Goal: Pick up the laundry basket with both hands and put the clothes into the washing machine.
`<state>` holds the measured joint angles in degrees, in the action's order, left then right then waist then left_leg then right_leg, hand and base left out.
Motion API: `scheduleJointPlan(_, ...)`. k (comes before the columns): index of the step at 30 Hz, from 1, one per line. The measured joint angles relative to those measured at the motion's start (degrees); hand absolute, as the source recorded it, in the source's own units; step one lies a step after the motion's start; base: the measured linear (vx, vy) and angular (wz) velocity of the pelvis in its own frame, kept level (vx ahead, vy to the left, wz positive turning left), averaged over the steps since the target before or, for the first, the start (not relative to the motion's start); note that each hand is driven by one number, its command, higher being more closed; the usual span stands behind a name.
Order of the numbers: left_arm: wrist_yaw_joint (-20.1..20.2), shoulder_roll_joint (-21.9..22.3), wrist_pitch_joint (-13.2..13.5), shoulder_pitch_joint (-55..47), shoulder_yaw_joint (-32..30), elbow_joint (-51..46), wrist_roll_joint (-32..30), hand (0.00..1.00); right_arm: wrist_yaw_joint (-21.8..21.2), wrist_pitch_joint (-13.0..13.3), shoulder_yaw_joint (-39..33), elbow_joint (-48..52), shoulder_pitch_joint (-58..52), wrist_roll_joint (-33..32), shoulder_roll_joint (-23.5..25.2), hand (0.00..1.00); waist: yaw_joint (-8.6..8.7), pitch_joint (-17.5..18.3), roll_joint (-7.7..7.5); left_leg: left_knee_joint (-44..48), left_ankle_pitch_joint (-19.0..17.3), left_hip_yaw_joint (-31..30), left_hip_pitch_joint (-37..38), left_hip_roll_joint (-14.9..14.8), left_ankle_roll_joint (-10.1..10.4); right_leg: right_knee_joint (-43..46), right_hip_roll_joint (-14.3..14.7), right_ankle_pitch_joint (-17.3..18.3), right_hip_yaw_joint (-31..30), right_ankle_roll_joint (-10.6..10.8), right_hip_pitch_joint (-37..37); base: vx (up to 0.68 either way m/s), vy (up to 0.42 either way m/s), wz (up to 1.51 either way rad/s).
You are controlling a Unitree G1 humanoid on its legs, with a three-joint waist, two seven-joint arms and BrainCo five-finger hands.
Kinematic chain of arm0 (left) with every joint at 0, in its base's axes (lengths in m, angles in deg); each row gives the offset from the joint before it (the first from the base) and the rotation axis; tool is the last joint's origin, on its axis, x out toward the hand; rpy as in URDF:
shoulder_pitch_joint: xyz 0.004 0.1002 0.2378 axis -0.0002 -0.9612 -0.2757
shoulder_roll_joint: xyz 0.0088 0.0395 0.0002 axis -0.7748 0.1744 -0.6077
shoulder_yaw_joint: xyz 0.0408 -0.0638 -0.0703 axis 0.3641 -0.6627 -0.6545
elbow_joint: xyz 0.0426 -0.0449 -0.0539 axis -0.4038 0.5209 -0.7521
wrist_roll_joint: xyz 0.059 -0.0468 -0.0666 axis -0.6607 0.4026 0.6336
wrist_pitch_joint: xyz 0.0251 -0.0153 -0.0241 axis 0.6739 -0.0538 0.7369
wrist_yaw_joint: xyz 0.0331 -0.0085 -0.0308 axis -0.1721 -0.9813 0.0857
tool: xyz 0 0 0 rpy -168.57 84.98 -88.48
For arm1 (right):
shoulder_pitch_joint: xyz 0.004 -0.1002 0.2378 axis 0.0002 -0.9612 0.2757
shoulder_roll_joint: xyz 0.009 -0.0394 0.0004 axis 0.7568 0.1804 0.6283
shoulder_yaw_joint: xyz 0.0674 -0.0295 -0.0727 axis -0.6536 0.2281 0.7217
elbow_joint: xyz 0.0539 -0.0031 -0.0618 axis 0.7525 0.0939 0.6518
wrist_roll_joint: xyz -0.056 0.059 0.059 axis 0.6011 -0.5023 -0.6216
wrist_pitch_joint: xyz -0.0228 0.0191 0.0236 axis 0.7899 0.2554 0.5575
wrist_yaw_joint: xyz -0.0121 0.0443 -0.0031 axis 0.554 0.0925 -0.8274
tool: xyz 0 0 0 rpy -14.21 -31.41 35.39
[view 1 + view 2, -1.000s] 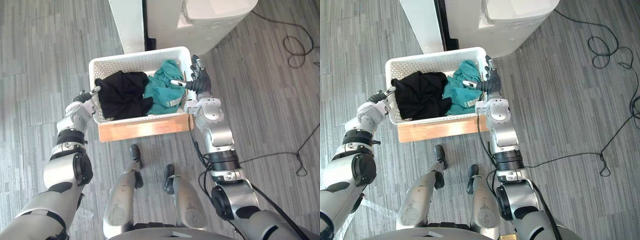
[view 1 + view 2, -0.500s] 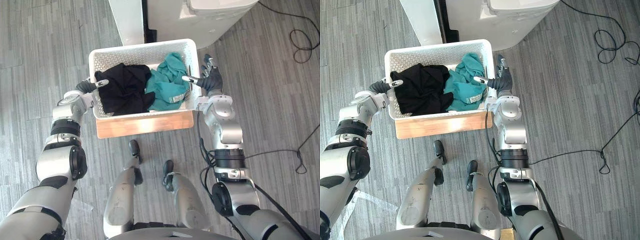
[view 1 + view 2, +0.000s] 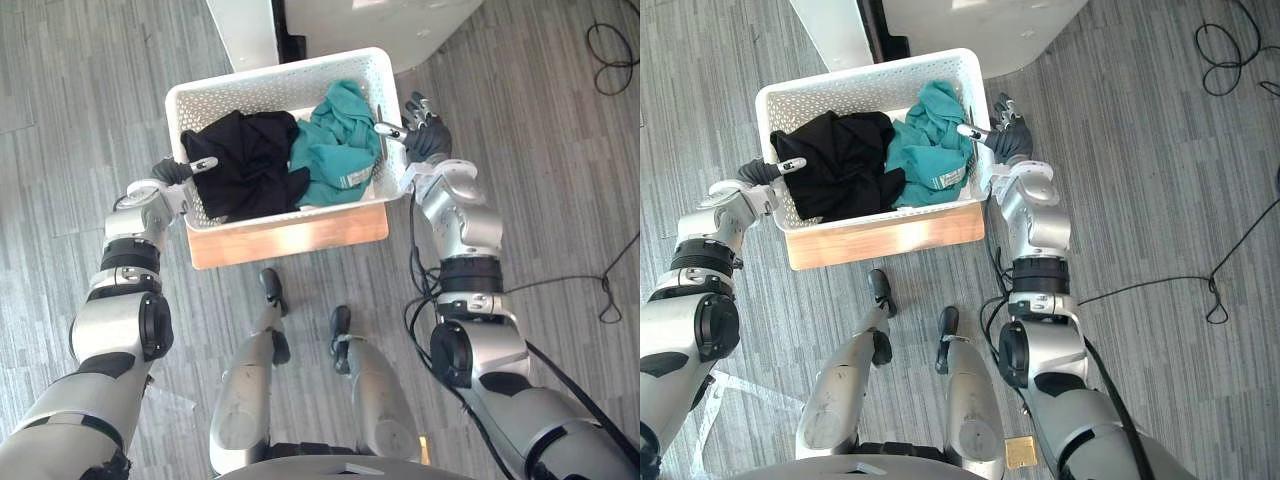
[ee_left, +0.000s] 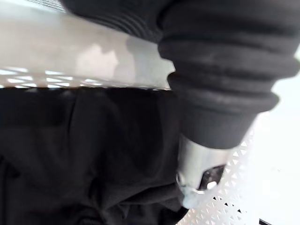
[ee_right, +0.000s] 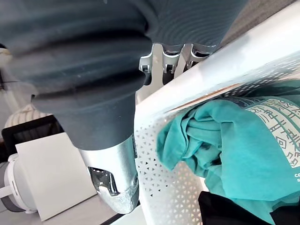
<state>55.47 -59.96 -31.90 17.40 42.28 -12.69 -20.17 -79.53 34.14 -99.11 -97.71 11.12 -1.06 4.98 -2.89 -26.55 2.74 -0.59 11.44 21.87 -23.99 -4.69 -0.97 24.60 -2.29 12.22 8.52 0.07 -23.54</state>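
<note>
Not yet held: white perforated basket (image 3: 280, 72), black, teal clothes (image 3: 335, 150); left hand (image 3: 175, 170), right hand (image 3: 425, 140) open at rims.

One white laundry basket (image 3: 280, 71), one black garment (image 3: 245, 172), one teal garment (image 3: 335, 145), one wooden box (image 3: 290, 232), one white washing machine (image 3: 400, 25)

The right hand (image 5: 115, 183) is open at the basket (image 5: 234, 61) rim, thumb inside the wall, fingers (image 5: 166, 58) outside. A teal shirt (image 5: 243, 154) touches black cloth (image 5: 229, 211).
</note>
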Motion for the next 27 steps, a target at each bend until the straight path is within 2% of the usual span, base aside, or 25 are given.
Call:
scheduleJointPlan(5,-1.2,-0.3,1.2,0.0,3.5,0.2,0.1,0.0,-2.1,0.2,2.8,-9.1,3.0,0.2,-3.3,0.0,-0.1,0.0,0.0,-0.6,0.6,-0.7,-0.3,0.0,0.1,-0.1,0.2,-0.1,0.5,0.0,-0.2,0.01,-0.039,0.06)
scheduleJointPlan(8,-2.4,-0.3,2.2,0.0,4.9,0.2,1.0,0.0,-5.0,0.2,5.2,-14.5,5.2,1.3,-5.2,0.0,0.06,0.0,0.01,-0.5,0.8,-1.5,-0.8,0.0,0.2,-0.1,0.2,-0.1,1.3,0.0,-0.2,0.01,-0.05,0.11)
scheduleJointPlan(18,-3.3,-0.9,3.9,0.0,7.3,0.2,1.0,0.0,-9.6,0.1,12.5,-20.8,7.8,5.3,-8.1,0.0,-0.25,-0.2,0.39,-0.7,1.0,-1.6,-1.2,0.0,0.5,-0.2,0.3,-0.2,1.3,-0.2,-0.6,0.0,-0.015,0.01)
scheduleJointPlan(19,-3.3,-0.9,4.0,0.0,7.8,0.2,1.0,0.0,-10.1,0.1,13.3,-21.2,8.3,5.5,-8.6,1.0,-0.27,-0.3,0.63,-0.7,1.0,-1.6,-1.3,0.0,0.5,-0.2,0.3,-0.2,1.3,-0.2,-0.6,0.0,0.0,0.0)
scheduleJointPlan(20,-3.3,-1.1,4.0,0.0,8.4,0.2,1.0,1.0,-10.5,0.1,13.6,-21.2,8.6,5.7,-9.0,1.0,-0.25,-0.4,0.85,-0.8,1.1,-1.6,-1.3,0.0,0.4,-0.3,0.3,-0.2,1.3,-0.2,-0.7,0.0,0.0,0.0)
scheduleJointPlan(27,-3.5,-3.2,4.2,1.5,10.6,0.6,-1.4,1.0,-11.0,0.5,14.1,-21.6,9.7,7.3,-11.0,1.0,-0.42,-0.4,1.12,-1.8,2.4,-2.0,-2.7,0.0,0.2,0.0,0.5,-0.2,1.7,-0.3,-2.6,-0.02,-0.023,0.02)
